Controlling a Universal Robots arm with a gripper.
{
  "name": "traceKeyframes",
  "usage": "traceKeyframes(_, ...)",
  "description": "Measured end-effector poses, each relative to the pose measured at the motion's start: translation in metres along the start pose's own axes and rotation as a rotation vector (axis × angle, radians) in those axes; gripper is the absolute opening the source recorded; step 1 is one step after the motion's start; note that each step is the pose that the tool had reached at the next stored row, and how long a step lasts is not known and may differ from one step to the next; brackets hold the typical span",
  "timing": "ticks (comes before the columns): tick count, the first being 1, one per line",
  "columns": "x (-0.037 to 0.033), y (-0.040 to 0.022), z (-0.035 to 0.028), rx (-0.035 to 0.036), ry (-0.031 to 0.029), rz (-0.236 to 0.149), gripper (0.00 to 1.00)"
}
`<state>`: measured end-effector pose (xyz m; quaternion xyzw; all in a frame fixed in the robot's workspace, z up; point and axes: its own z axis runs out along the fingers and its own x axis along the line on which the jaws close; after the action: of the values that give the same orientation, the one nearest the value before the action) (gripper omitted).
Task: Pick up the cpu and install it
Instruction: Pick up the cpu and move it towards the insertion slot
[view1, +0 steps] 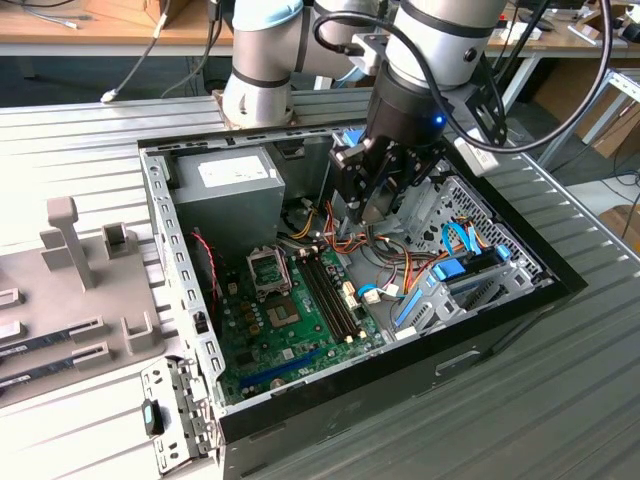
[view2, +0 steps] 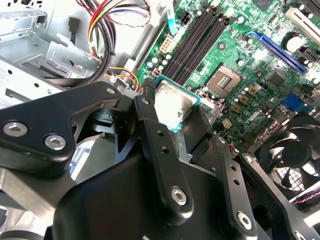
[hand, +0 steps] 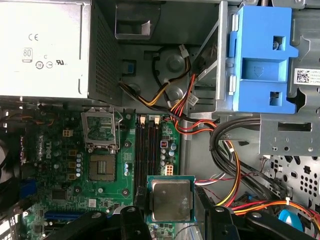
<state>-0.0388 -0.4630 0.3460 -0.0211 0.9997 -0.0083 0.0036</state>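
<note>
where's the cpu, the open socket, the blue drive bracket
silvery square cpu (hand: 171, 200), first wrist view, metal top centre
metal-framed open socket (hand: 103, 166), first wrist view, contact area
blue plastic drive bracket (hand: 260, 65), first wrist view, front face

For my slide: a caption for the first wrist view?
Black gripper holds the square silvery-grey, green-rimmed cpu over the green motherboard.

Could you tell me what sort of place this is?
Probably a robotics lab: a grey robot arm holds a silvery square cpu over an open black computer case on a ribbed metal table.
</note>
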Motion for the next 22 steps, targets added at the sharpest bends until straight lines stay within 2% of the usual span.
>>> traceKeyframes(22,0.0009,-0.0018,0.0039,0.0001,0.0,0.0,0.47)
